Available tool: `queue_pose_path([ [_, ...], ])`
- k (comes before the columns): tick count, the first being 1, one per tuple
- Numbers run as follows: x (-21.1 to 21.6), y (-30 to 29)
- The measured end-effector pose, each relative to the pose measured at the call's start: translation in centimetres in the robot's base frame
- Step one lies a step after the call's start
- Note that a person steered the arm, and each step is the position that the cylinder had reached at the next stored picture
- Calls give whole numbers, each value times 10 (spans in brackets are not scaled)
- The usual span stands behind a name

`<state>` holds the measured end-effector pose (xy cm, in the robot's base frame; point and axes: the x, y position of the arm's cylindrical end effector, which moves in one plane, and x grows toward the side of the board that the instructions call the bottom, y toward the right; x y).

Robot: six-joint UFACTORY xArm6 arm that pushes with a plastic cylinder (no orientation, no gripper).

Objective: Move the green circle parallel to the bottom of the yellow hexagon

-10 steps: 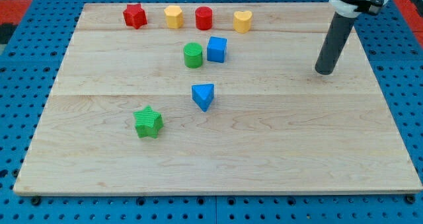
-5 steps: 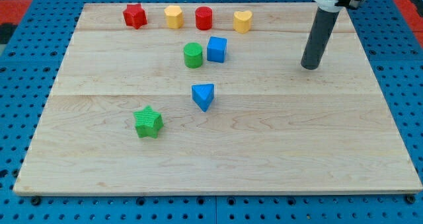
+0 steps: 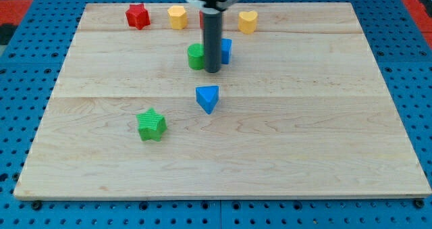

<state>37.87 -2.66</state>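
Note:
The green circle stands on the wooden board, below and right of the yellow hexagon in the top row. My tip is down on the board just right of the green circle, between it and the blue cube. The rod covers part of both, and I cannot tell whether the tip touches the circle. It also hides most of the red cylinder in the top row.
A red star and a yellow heart sit in the top row. A blue triangle lies below my tip. A green star lies at the lower left. The board rests on a blue pegboard.
My rod has swept from the board's right side far to the view's left, ending beside the green circle. The blocks have not visibly moved.

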Motion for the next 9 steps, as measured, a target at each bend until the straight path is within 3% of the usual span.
queue_pose_path([
  [3, -21, -13],
  [4, 17, 10],
  [5, 15, 81],
  [6, -55, 133],
  [7, -80, 81],
  [9, -83, 1],
])
